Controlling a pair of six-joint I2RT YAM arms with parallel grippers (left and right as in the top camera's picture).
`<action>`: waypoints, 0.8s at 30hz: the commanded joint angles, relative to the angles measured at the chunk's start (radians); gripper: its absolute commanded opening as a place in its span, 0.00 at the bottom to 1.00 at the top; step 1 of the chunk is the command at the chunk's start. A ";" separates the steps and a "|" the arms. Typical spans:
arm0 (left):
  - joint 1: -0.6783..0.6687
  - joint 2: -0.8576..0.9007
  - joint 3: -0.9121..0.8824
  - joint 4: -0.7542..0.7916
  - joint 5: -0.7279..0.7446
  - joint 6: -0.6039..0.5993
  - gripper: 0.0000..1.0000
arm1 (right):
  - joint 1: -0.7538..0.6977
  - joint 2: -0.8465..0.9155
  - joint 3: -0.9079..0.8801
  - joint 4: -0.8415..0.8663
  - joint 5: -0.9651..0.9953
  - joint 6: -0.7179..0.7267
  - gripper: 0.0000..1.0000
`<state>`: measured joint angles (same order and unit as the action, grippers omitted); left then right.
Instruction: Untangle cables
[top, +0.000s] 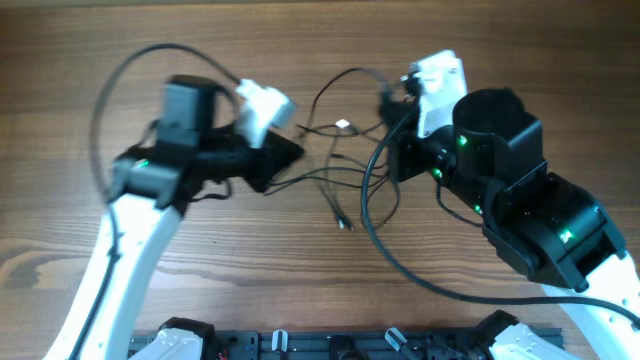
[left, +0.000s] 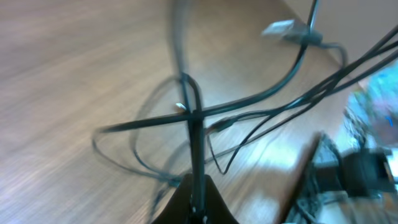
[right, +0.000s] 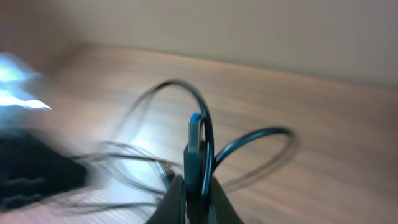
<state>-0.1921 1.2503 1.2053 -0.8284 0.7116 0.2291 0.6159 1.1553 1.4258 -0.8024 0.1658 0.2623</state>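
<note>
Cables (top: 335, 170) hang in loose loops over the middle of the surface (top: 300, 290). Left fingers (left: 214, 208) pinch one strand; right fingers (right: 171, 205) pinch a plug (right: 195, 140). Strands stretch sideways between them.

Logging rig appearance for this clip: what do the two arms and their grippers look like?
The left arm and right arm match: white lower links, black joint housings with small green lights, white blocks near the wrists. The left gripper and right gripper have dark tapered fingers. A thick black wire loops off each arm.
</note>
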 joint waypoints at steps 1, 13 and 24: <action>0.223 -0.144 -0.003 -0.019 -0.006 -0.082 0.04 | -0.002 -0.001 0.015 -0.076 0.440 0.167 0.04; 0.550 -0.262 -0.003 -0.032 -0.002 -0.186 0.04 | -0.002 0.027 0.012 -0.310 0.639 0.448 1.00; 0.550 -0.262 -0.003 -0.024 0.230 -0.149 0.04 | -0.002 0.190 0.012 -0.126 -0.447 -0.375 1.00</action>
<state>0.3531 0.9947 1.2041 -0.8631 0.7689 0.0612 0.6113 1.2789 1.4261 -0.9291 0.1677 0.1753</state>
